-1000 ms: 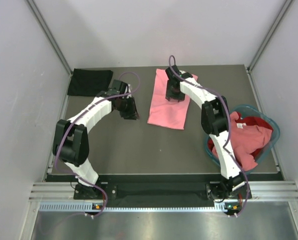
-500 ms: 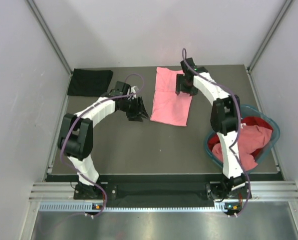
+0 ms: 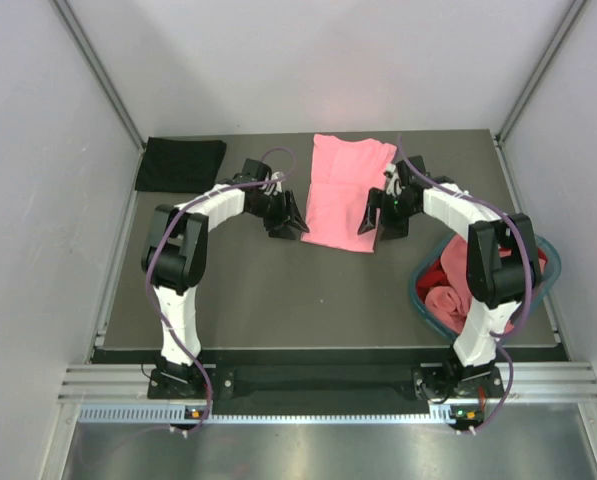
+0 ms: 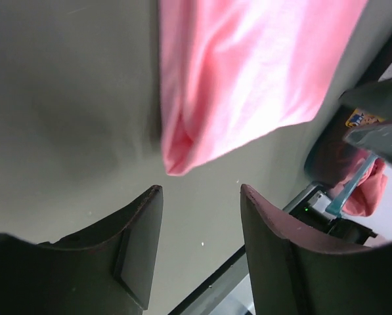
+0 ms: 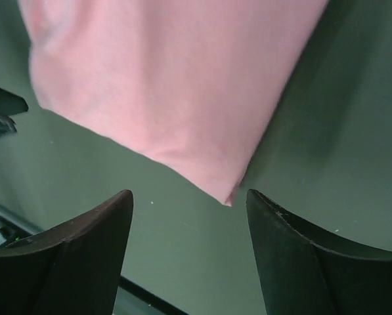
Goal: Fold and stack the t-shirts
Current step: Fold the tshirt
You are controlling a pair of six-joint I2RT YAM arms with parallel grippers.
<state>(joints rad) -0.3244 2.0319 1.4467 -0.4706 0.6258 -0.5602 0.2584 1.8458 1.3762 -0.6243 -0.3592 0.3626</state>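
A salmon pink t-shirt (image 3: 343,190), folded into a long strip, lies flat at the table's middle. My left gripper (image 3: 289,218) is open and empty just off its near left corner. In the left wrist view the gripper (image 4: 201,191) has the pink shirt (image 4: 248,65) just ahead. My right gripper (image 3: 382,222) is open and empty at the near right corner. In the right wrist view the gripper (image 5: 189,195) faces the pink shirt (image 5: 163,85). A folded black t-shirt (image 3: 181,163) lies at the far left. A red t-shirt (image 3: 441,268) sits in the basket.
The round teal basket (image 3: 418,292) stands at the right, partly hidden behind my right arm, with another pink cloth (image 3: 448,305) in it. White walls enclose the table on three sides. Bare table surface (image 3: 308,290) lies between the shirt and the near edge.
My right gripper has left the pink shirt's far end and come down to its near right corner. My left gripper has moved right to the near left corner. The shirt lies straighter.
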